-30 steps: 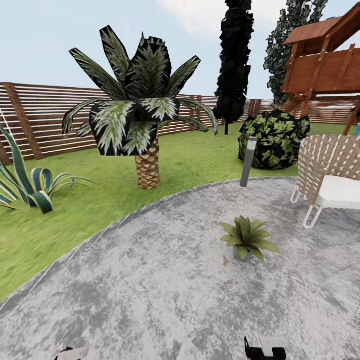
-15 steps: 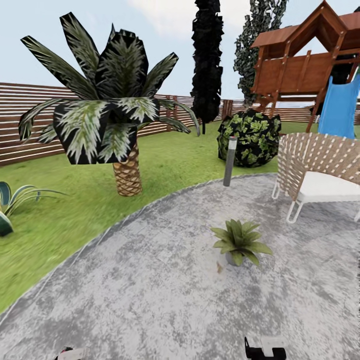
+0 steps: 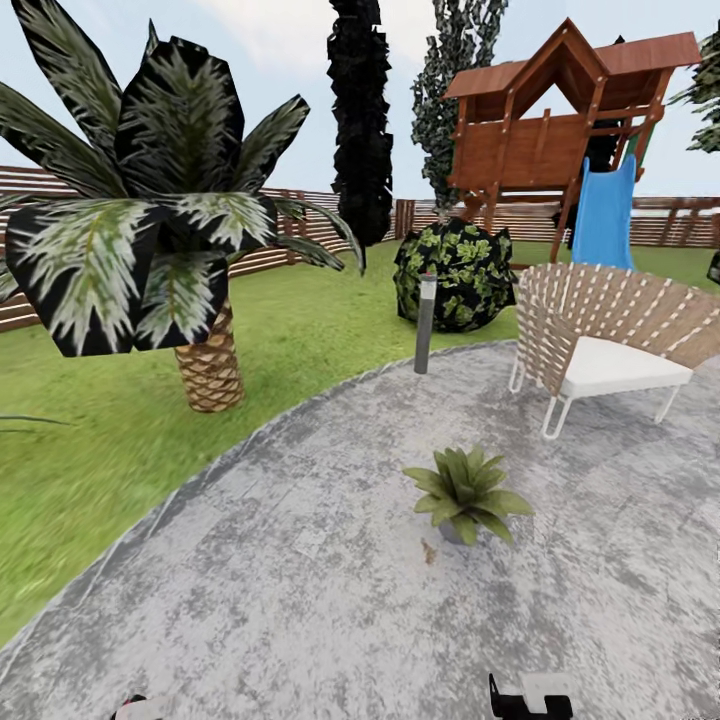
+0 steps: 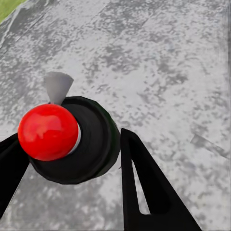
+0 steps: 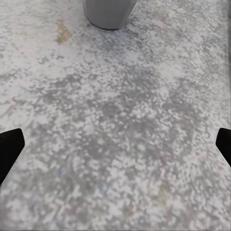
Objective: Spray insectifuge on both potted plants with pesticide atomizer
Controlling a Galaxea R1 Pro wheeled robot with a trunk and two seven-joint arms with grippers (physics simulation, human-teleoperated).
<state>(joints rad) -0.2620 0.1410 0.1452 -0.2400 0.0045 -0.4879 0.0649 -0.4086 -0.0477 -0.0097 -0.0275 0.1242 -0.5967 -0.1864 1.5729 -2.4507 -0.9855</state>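
Note:
One potted plant (image 3: 462, 492), a low rosette of green leaves in a small grey pot, stands on the grey paved patio (image 3: 300, 600) of the garden, ahead and slightly to the right. Its grey pot (image 5: 108, 12) shows close in the right wrist view. My right gripper (image 5: 118, 139) hangs open over bare paving, its tips far apart, and shows at the head view's lower edge (image 3: 528, 700). In the left wrist view, my left gripper (image 4: 67, 139) is shut on the pesticide atomizer (image 4: 72, 139), a black round body with a red ball top and a grey nozzle.
A big palm (image 3: 205, 360) grows in the lawn at the left. A grey bollard lamp (image 3: 425, 322) stands at the patio's far edge, with a woven chair (image 3: 600, 345) to its right. Behind are a dark bush (image 3: 455, 275), a wooden play tower with a blue slide (image 3: 605, 210), and the slatted fence (image 3: 30, 190).
The whole head picture has shifted left, so the camera has turned right: the play tower and chair have come further into view. The potted plant stays on the patio. Both grippers look unchanged.

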